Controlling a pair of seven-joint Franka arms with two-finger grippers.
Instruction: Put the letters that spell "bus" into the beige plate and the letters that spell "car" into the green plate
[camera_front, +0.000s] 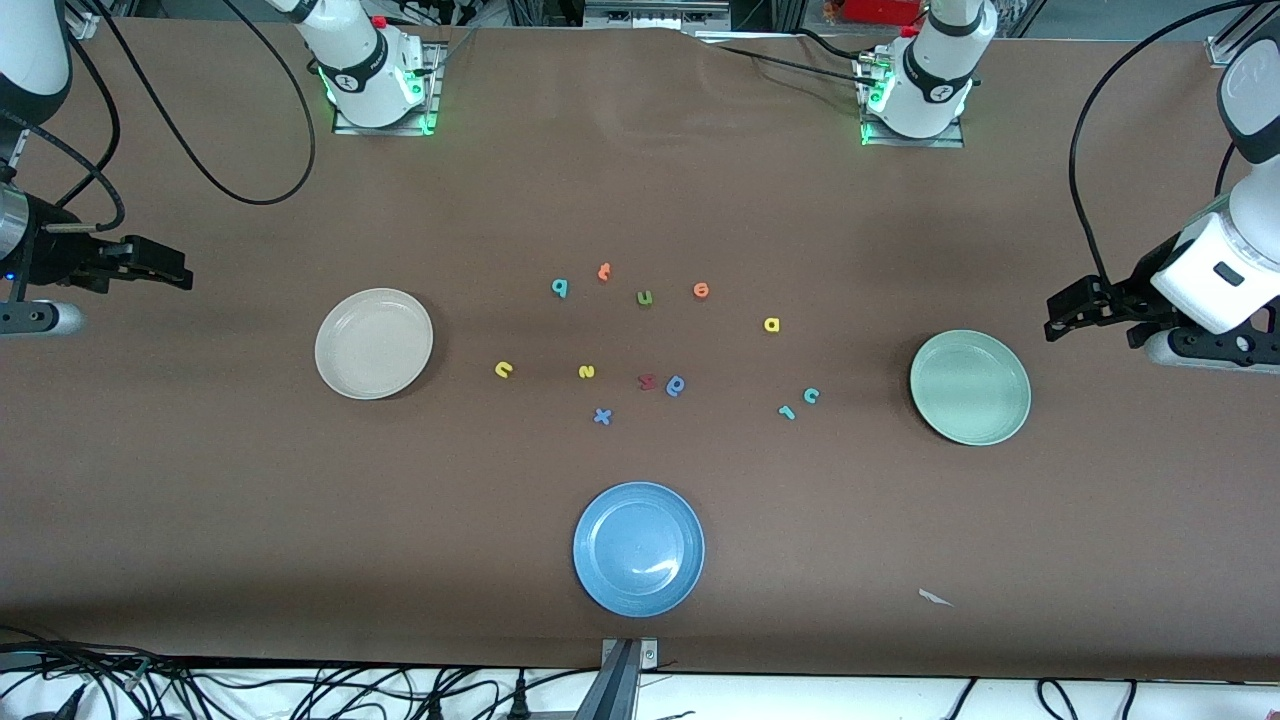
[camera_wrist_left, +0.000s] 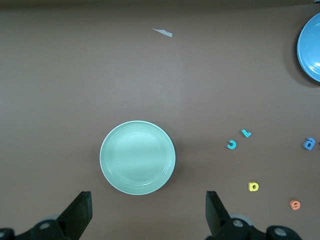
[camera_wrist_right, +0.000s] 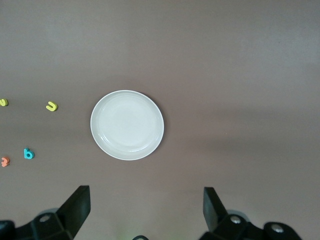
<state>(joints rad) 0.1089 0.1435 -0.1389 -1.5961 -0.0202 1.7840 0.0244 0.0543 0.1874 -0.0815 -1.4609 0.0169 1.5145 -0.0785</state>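
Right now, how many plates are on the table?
3, none hidden. The beige plate lies toward the right arm's end, the green plate toward the left arm's end, and the blue plate sits between them, nearest the front camera.

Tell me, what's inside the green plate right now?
Nothing yet. The green plate is bare in both the front and left wrist views, and nothing covers any part of it. The teal c and teal r lie on the table beside it.
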